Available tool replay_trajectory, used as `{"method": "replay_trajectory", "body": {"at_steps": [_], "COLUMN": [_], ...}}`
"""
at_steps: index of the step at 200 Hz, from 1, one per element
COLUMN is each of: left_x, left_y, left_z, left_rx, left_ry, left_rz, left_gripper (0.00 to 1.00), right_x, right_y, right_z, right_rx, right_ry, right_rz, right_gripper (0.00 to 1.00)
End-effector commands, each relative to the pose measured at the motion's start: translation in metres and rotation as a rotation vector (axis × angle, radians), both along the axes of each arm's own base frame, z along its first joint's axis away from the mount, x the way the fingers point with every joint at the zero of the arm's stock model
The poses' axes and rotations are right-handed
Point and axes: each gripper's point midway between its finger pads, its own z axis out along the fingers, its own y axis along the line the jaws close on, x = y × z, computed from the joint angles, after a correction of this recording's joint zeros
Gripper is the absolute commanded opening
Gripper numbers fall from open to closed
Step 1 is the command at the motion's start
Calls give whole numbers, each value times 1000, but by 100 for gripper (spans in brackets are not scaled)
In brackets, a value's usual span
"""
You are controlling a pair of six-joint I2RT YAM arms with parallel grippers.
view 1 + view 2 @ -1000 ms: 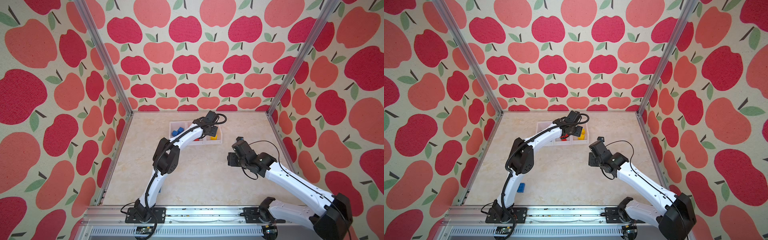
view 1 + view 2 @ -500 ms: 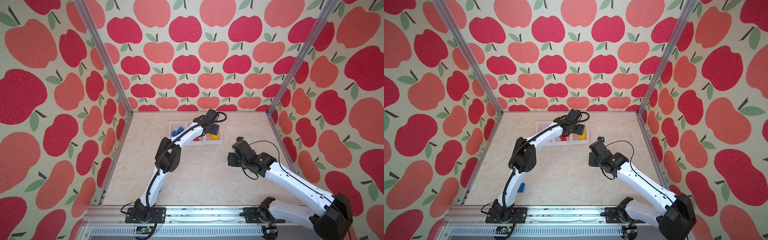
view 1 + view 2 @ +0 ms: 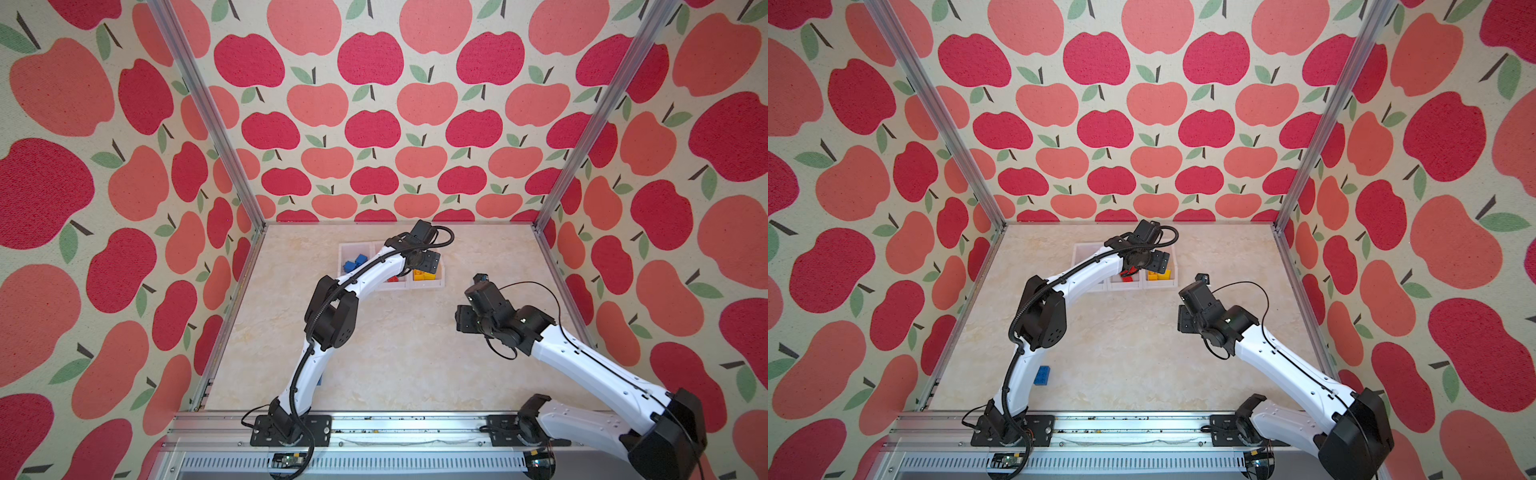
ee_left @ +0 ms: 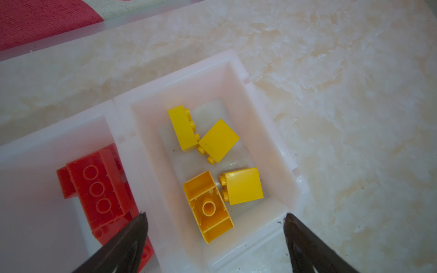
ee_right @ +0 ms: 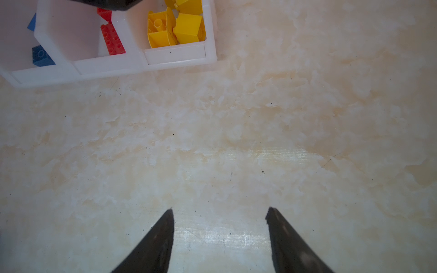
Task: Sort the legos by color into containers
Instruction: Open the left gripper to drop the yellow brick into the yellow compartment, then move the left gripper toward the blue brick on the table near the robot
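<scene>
Three joined white containers [image 3: 432, 284] stand at the back of the table. My left gripper [image 4: 214, 214] hangs open above the rightmost container [image 4: 238, 71], nothing between its fingers. Several yellow legos lie in that container; one [image 4: 208, 208] lies underside up right under the jaws. Red legos [image 4: 99, 189] lie in the middle container and blue legos [image 3: 355, 262] in the left one. One loose blue lego [image 3: 1042, 375] lies on the table by the left arm's base. My right gripper [image 5: 220, 210] stands open and empty over bare table, to the right of and nearer than the containers [image 5: 175, 55].
Apple-patterned walls with metal corner posts [image 3: 245, 199] close the table on three sides. A metal rail [image 3: 374, 419] carrying both arm bases runs along the front edge. The left arm's elbow [image 3: 332, 316] rises over the table's middle.
My left gripper's jaws have opened wider above the yellow container, and its wrist has shifted a little. The right arm has stayed still.
</scene>
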Motion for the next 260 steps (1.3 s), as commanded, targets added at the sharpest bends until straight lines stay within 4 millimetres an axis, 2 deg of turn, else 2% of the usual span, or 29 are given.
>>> {"method": "replay_trajectory", "body": {"at_steps": [1, 28, 60, 151, 213, 260], "left_x": [-9, -30, -63, -165, -220, -257], "left_y": [5, 20, 46, 157, 221, 273], "left_z": [48, 56, 53, 30, -7, -27], "left_rx": [-83, -110, -122, -30, -14, 6], "left_ry": [-67, -57, -28, 66, 182, 269], "left_rz": [27, 51, 85, 237, 418, 608], "left_gripper": [93, 94, 95, 100, 99, 99], "right_x": [-3, -2, -1, 1, 1, 1], "right_y": [-7, -6, -3, 7, 8, 8], "right_z": [-1, -1, -1, -6, -7, -9], "right_rx": [-8, -8, -4, 8, 7, 1], "right_ry": [5, 7, 11, 37, 43, 49], "right_rz": [-23, -17, -11, 15, 17, 22], "right_gripper": [65, 65, 65, 65, 65, 65]}}
